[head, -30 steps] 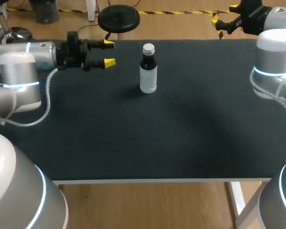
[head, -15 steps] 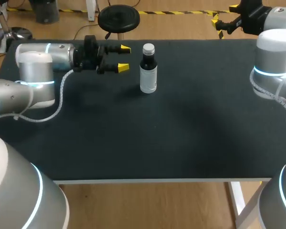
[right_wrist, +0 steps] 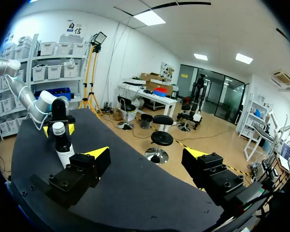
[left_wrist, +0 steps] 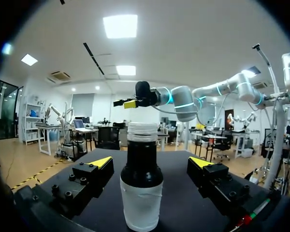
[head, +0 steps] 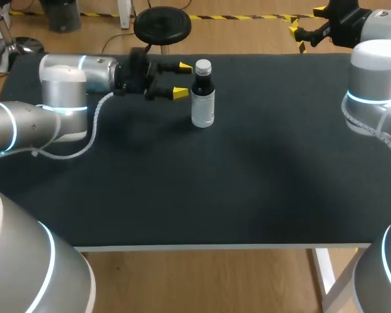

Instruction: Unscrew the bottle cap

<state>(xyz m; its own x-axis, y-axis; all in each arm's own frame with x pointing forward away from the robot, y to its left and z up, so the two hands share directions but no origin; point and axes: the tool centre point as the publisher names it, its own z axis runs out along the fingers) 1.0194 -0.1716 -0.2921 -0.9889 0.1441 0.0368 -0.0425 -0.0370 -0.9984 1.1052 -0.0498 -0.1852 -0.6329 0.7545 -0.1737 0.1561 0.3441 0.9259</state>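
Layout of the counter [head: 215, 182]. The bottle [head: 202, 98] stands upright on it near the far edge, a little left of the middle, with its cap [head: 203, 66] on top. Your left tool [head: 181, 79] lies level just to the bottle's left. The bottle faces the gap between its spread fingers and touches neither. Your right tool [right_wrist: 147, 153] hangs at the far right corner, well apart from the bottle.

One bottle [head: 202, 98], one cap [head: 203, 66], one black table [head: 247, 182], two robot arms [head: 32, 120] [head: 371, 91]
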